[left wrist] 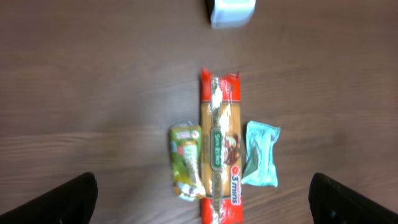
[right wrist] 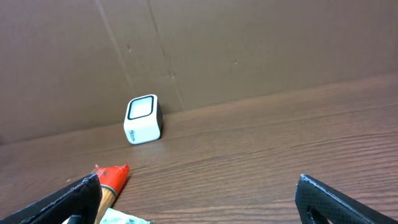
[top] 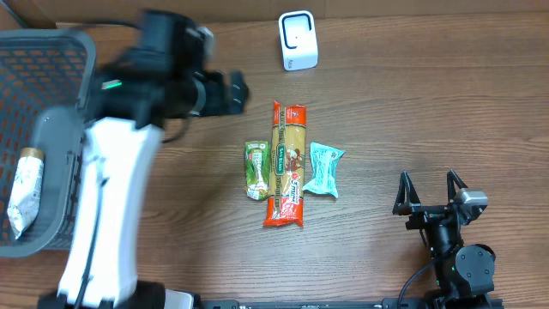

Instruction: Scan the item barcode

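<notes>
Sitting nearest, right claw (top: 427, 184) gapes wide, empty. Mid-worktop (top: 429, 103): green pouch (top: 256, 170), red pasta packet (top: 287, 165) and teal packet (top: 325, 169) lie side by side. Left claw (left wrist: 204, 198) hangs above them, spread wide, holding nothing. White scanner (top: 298, 40) stands farthest back.

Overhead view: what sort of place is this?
Probably a mock shop checkout: small white box-shaped barcode scanner, grey plastic mesh shopping basket, long red-ended spaghetti packet on a brown wooden table.

Pasta packet (top: 286, 163) lies flat (white scanner (top: 298, 40) beyond)
</notes>
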